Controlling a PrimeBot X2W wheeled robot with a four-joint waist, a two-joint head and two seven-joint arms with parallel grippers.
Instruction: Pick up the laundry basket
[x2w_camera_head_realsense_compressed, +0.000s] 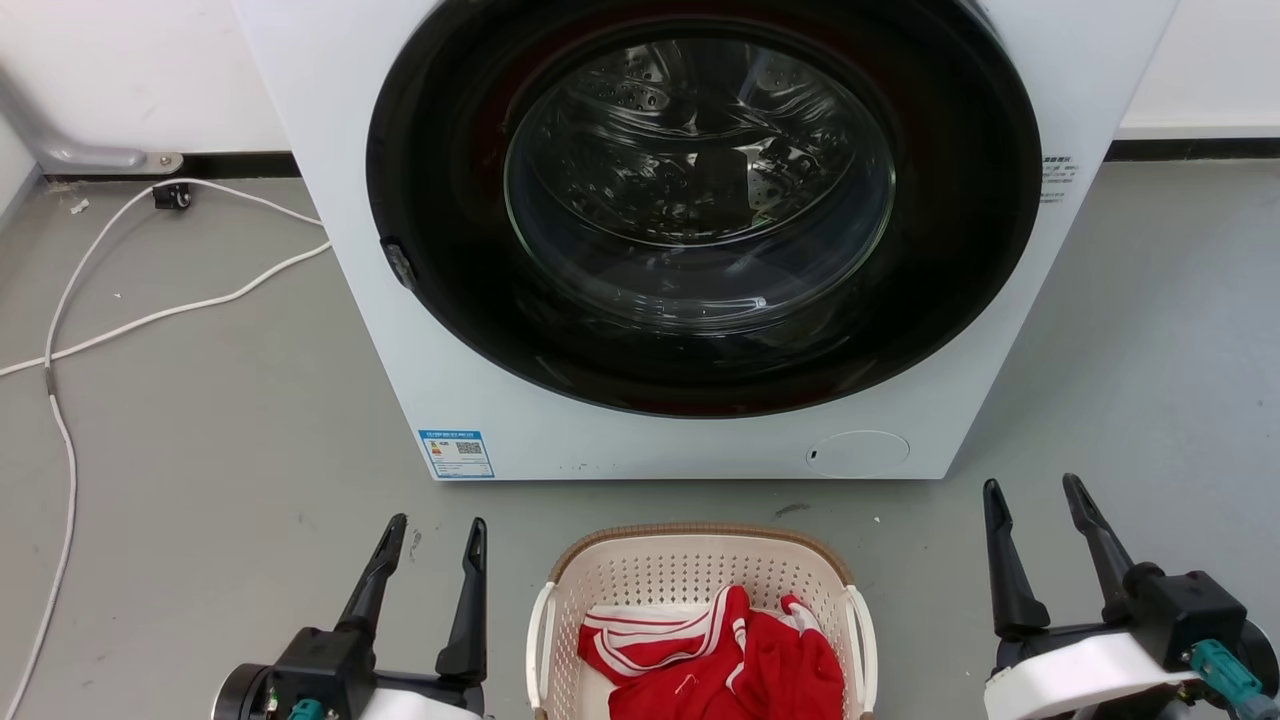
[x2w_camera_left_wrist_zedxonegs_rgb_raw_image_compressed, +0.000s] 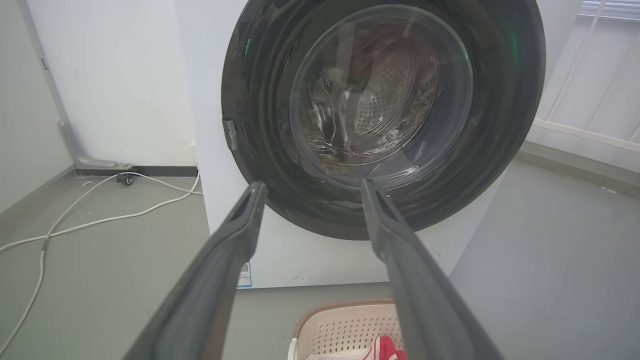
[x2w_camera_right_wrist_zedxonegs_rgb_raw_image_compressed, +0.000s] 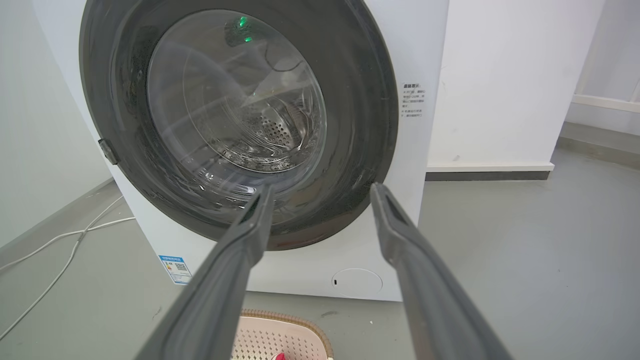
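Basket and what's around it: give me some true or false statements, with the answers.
1. The basket stands on the floor in front of the washer. True.
2. The basket is empty. False: a red garment lies in it.
3. The washer's door is shut. True.
4. The left gripper and the right gripper both have open jaws. True.
5. The left gripper is shut on the basket. False: it hovers beside it, touching nothing.
6. The cable lies on the washer's right. False: it lies on the floor to its left in the head view.
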